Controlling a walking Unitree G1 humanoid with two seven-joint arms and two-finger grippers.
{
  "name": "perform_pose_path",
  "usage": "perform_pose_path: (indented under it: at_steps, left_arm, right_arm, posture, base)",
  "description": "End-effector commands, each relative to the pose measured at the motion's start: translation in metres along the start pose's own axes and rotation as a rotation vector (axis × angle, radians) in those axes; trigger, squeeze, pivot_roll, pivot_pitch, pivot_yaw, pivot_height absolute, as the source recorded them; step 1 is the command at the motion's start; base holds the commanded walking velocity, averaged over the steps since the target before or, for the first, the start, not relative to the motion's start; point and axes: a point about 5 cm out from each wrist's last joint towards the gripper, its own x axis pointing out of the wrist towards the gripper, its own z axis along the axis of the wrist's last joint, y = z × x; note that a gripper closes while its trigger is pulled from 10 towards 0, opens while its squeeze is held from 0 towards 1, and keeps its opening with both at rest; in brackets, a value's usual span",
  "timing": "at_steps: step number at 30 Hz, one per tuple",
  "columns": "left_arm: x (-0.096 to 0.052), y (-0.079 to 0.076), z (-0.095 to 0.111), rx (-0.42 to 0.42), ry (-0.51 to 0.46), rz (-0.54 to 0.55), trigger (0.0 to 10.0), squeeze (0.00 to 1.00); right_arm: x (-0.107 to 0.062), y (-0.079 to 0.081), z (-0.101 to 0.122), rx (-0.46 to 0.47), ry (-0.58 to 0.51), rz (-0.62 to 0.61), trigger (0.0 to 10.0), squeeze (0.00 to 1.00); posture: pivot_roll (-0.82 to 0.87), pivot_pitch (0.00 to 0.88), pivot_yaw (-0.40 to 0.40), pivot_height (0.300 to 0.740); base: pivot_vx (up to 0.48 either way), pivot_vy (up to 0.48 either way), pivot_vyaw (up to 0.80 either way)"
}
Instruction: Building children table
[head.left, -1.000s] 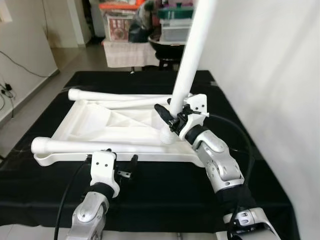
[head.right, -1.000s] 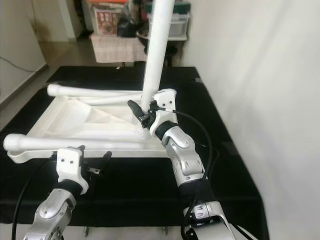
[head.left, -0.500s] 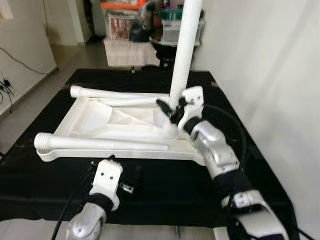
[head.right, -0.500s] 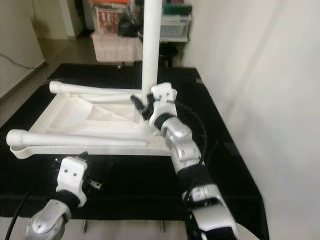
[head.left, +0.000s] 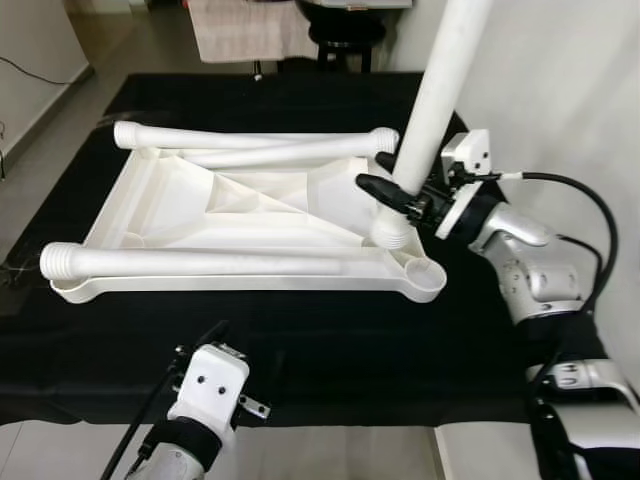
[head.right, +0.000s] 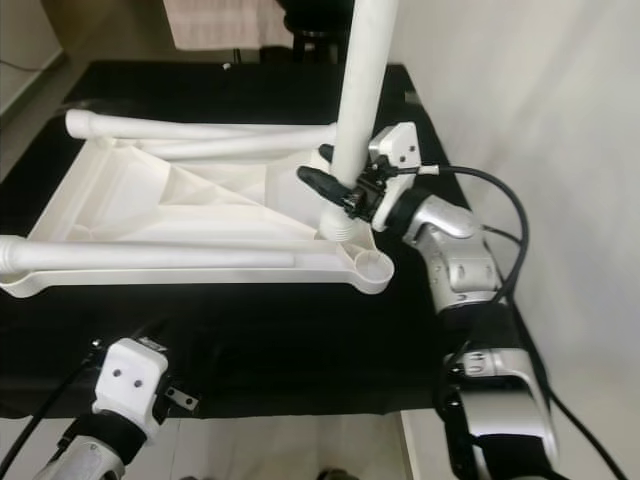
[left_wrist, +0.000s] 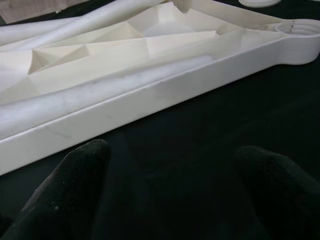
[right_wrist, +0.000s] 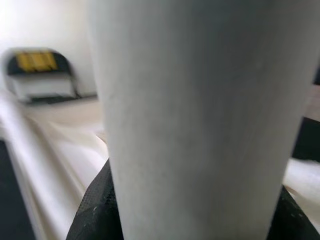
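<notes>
white table top (head.left: 250, 215) lying upside down on the black worktop (head.left: 330, 330), ribbed underside facing up. one leg (head.left: 430, 110) held upright at the near right area of the frame, threaded foot (head.left: 393, 228) held clear of the corner socket, slightly tilted. gripped low on its shaft by the right tool (head.left: 405, 195), black fingers closed around the leg, seen close up in the right wrist view as a wide white cylinder (right_wrist: 200, 115) between the dark pads. adjacent round socket (head.left: 427, 276) at the nearest right corner open and unfilled.

two more legs loose and unfitted: one (head.left: 200, 263) lying along the near edge of the top with its threaded end at the left, one (head.left: 290, 152) lying across the far side. a further white tube (head.left: 160, 135) along the far edge; cannot tell whether a fourth leg or part of the frame.

left tool (left_wrist: 165, 200) low at the near edge of the worktop, fingers spread apart over bare black cloth, holding nothing, just short of the top's near rail (left_wrist: 150, 100).

judged status: early stage. one leg in fitting, remaining legs to be stood up and screwed in, then table to be turned upright.
</notes>
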Motion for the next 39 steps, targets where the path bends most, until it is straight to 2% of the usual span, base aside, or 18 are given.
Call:
perform_pose_path:
  at_steps: [1, 2, 3, 4, 7, 10, 13, 18, 22, 23, 25, 26, 30, 32, 33, 34, 36, 39]
  left_arm:
    - [-0.004, -0.002, -0.001, 0.022, 0.027, -0.019, 10.0, 0.00]
    - [-0.006, -0.002, 0.000, 0.028, 0.030, -0.018, 10.0, 0.00]
    - [-0.006, -0.002, 0.000, 0.028, 0.030, -0.018, 10.0, 0.00]
    - [-0.007, -0.002, 0.000, 0.032, 0.031, -0.016, 10.0, 0.00]
    - [-0.008, -0.002, 0.001, 0.036, 0.036, -0.011, 10.0, 0.00]
    - [-0.009, -0.002, 0.001, 0.035, 0.038, -0.011, 10.0, 0.00]
    - [-0.009, -0.002, 0.002, 0.030, 0.040, -0.011, 10.0, 0.00]
    - [-0.010, -0.003, 0.003, 0.027, 0.043, -0.014, 10.0, 0.00]
    - [-0.009, -0.004, 0.003, 0.031, 0.043, -0.017, 10.0, 0.00]
    - [-0.009, -0.004, 0.003, 0.031, 0.043, -0.017, 10.0, 0.00]
    - [-0.009, -0.004, 0.004, 0.037, 0.042, -0.019, 10.0, 0.00]
    - [-0.009, -0.004, 0.004, 0.037, 0.042, -0.019, 10.0, 0.00]
    - [-0.009, -0.006, 0.005, 0.047, 0.038, -0.026, 10.0, 0.00]
    - [-0.009, -0.006, 0.006, 0.047, 0.038, -0.026, 10.0, 0.00]
    - [-0.009, -0.006, 0.006, 0.049, 0.038, -0.025, 10.0, 0.00]
    - [-0.009, -0.006, 0.006, 0.049, 0.038, -0.024, 10.0, 0.00]
    - [-0.008, -0.006, 0.006, 0.049, 0.039, -0.022, 10.0, 0.00]
    - [-0.008, -0.006, 0.005, 0.050, 0.039, -0.022, 10.0, 0.00]
  right_arm:
    - [-0.002, -0.007, 0.002, -0.075, 0.018, -0.052, 10.0, 0.00]
    - [-0.004, -0.015, 0.004, -0.159, 0.051, -0.118, 10.0, 0.00]
    - [-0.004, -0.015, 0.004, -0.159, 0.051, -0.118, 10.0, 0.00]
    - [-0.005, -0.019, 0.006, -0.213, 0.066, -0.154, 10.0, 0.00]
    - [-0.011, -0.028, 0.018, -0.286, 0.073, -0.212, 10.0, 0.00]
    - [-0.013, -0.031, 0.022, -0.297, 0.071, -0.226, 10.0, 0.00]
    - [-0.022, -0.045, 0.031, -0.308, 0.073, -0.293, 10.0, 0.00]
    - [-0.025, -0.047, 0.026, -0.315, 0.133, -0.256, 10.0, 0.00]
    - [-0.019, -0.015, 0.006, -0.251, 0.144, -0.093, 10.0, 0.00]
    - [-0.019, -0.015, 0.006, -0.251, 0.144, -0.093, 10.0, 0.00]
    - [-0.012, 0.005, 0.002, -0.177, 0.102, -0.043, 10.0, 0.00]
    - [-0.012, 0.005, 0.002, -0.177, 0.102, -0.043, 10.0, 0.00]
    - [0.002, 0.047, -0.004, -0.085, 0.051, 0.069, 10.0, 0.00]
    - [0.003, 0.051, -0.004, -0.072, 0.046, 0.079, 10.0, 0.00]
    - [0.009, 0.059, 0.003, 0.039, -0.029, 0.075, 10.0, 0.00]
    - [0.011, 0.059, 0.008, 0.107, -0.071, 0.052, 10.0, 0.00]
    - [0.013, 0.059, 0.013, 0.193, -0.117, 0.009, 10.0, 0.00]
    - [0.013, 0.058, 0.014, 0.224, -0.128, -0.019, 10.0, 0.00]
  posture:
    - [-0.07, 0.274, -0.024, 0.740]
    - [-0.07, 0.279, -0.021, 0.740]
    - [-0.07, 0.279, -0.021, 0.740]
    - [-0.07, 0.280, -0.022, 0.740]
    - [-0.08, 0.277, -0.022, 0.740]
    - [-0.08, 0.277, -0.022, 0.740]
    - [-0.09, 0.273, -0.023, 0.740]
    - [-0.09, 0.268, -0.026, 0.740]
    - [-0.10, 0.263, -0.032, 0.740]
    - [-0.10, 0.263, -0.032, 0.740]
    - [-0.10, 0.263, -0.032, 0.740]
    - [-0.10, 0.263, -0.032, 0.740]
    - [-0.10, 0.269, -0.037, 0.740]
    - [-0.10, 0.269, -0.037, 0.740]
    - [-0.10, 0.271, -0.040, 0.740]
    - [-0.11, 0.271, -0.043, 0.740]
    - [-0.11, 0.270, -0.045, 0.740]
    - [-0.11, 0.270, -0.044, 0.740]
  base:
    - [0.000, 0.000, 0.00]
    - [0.000, 0.000, 0.00]
    - [0.000, 0.000, 0.00]
    - [0.000, 0.000, 0.00]
    - [0.000, 0.000, 0.00]
    - [0.000, 0.000, 0.00]
    - [0.000, 0.000, 0.00]
    - [0.000, 0.000, 0.00]
    - [0.000, 0.000, 0.00]
    - [0.000, 0.000, 0.00]
    - [0.000, 0.000, 0.00]
    - [0.000, 0.000, 0.00]
    - [0.000, 0.000, 0.00]
    - [0.000, 0.000, 0.00]
    - [0.000, 0.000, 0.00]
    - [0.000, 0.000, 0.00]
    - [0.000, 0.000, 0.00]
    - [0.000, 0.000, 0.00]
